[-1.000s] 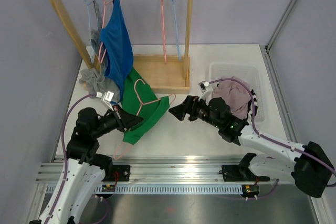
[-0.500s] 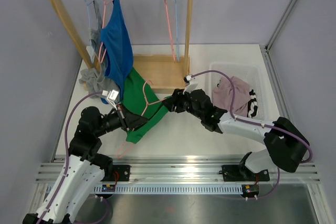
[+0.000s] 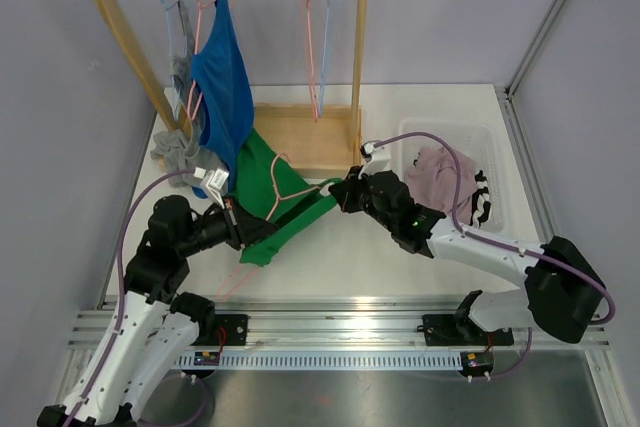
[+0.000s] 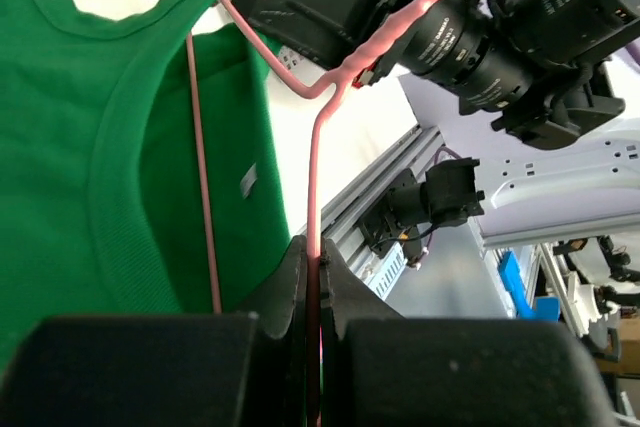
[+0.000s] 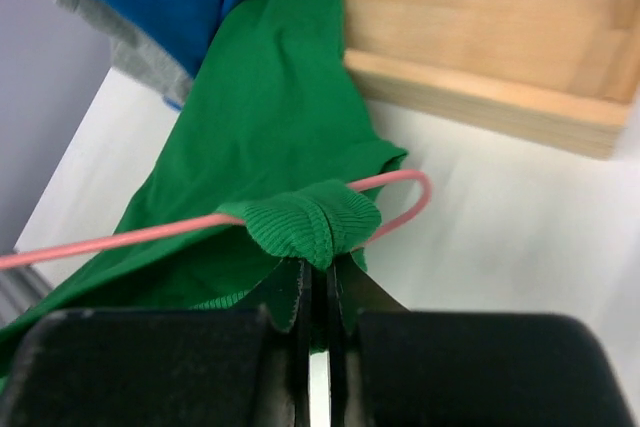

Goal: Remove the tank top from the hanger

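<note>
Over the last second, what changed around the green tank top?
The right gripper moved in and its jaws closed on the strap of the green tank top at the end of the pink hanger. The left gripper stayed clamped on the hanger wire; the blue top kept hanging.
</note>
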Robot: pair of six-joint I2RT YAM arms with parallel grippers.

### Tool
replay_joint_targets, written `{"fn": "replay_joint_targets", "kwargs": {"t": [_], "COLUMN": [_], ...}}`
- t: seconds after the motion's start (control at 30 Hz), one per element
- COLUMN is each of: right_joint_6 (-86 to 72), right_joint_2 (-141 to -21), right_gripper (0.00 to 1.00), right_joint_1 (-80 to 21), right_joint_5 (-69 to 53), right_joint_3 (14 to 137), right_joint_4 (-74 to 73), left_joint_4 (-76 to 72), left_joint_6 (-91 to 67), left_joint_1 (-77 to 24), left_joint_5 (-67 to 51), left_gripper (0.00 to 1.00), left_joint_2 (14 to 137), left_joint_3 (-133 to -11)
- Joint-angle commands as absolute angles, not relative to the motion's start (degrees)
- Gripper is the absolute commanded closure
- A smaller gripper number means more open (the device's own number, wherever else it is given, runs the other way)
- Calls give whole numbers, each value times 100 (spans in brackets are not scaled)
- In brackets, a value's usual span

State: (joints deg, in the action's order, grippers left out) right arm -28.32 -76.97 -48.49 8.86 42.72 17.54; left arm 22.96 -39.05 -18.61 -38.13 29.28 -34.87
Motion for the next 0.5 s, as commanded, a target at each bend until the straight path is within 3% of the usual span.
{"fn": "replay_joint_targets", "kwargs": {"t": [0.0,0.33,0.47], "right_joint_6": [-2531,-2435,-2224], "right_joint_2": [-7129,-6443,-6179], "right_gripper": [100,100,100], "right_joint_1": [-4791,-3324,-3278], "right_joint_5": [2228,2452,1927], "right_joint_3": [4341,5289,5686], "right_joint_4": [1250,-799,-1177], "left_joint_4": [2478,2216,1723], "left_joint_6": [-3411,-3497,-3718], "left_joint_1": [-1898,-1898,-1898], "left_joint_5": [-4348,-5579,-5511], "left_gripper": [100,100,100], "left_joint_2": [2997,2813,2725], "left_joint_3": [-4024,-4614,-4991]}}
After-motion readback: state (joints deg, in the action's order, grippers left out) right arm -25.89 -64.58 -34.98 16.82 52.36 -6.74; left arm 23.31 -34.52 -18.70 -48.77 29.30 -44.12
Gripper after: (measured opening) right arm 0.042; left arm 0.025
